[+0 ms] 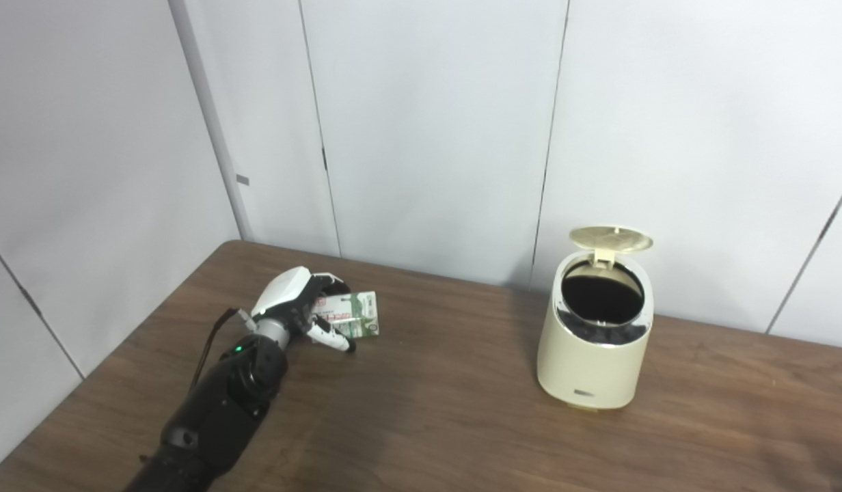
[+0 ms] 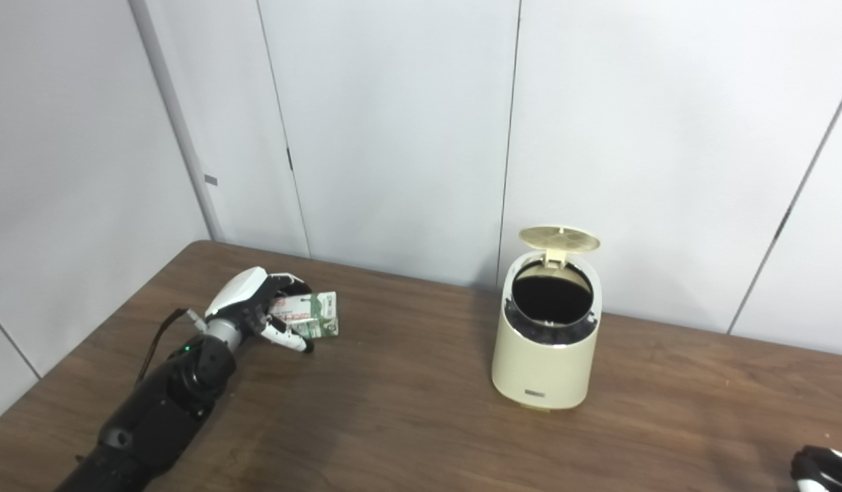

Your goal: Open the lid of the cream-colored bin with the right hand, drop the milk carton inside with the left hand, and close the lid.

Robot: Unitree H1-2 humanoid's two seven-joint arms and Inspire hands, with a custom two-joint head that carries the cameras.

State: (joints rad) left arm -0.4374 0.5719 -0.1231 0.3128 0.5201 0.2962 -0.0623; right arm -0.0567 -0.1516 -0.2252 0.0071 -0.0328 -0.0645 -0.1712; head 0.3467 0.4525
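Pale grey wall panels close off the far edge of a dark brown wooden table (image 1: 421, 410), where the work is laid out. Well to the left of the bin, the left hand (image 1: 299, 307), white-backed on a black arm, has its fingers curled around a small white, red and green milk carton (image 1: 352, 315). The carton pokes out of the grip toward the bin and lies low, at or just above the tabletop; whether it is lifted clear cannot be told. Holding one end leaves the rest of the carton free, which should suit a drop through an opening.

That opening belongs to the cream-colored, rounded plastic bin (image 1: 592, 359), standing upright near the wall. Its round lid (image 1: 611, 239) is tipped up and back on the rear hinge, so the dark mouth faces the robot with nothing above it.

Far to the right of the bin, at the bottom corner, only a sliver of the right hand (image 2: 823, 469) shows; its fingers' posture cannot be told. It seems parked clear to leave the left arm a free path.
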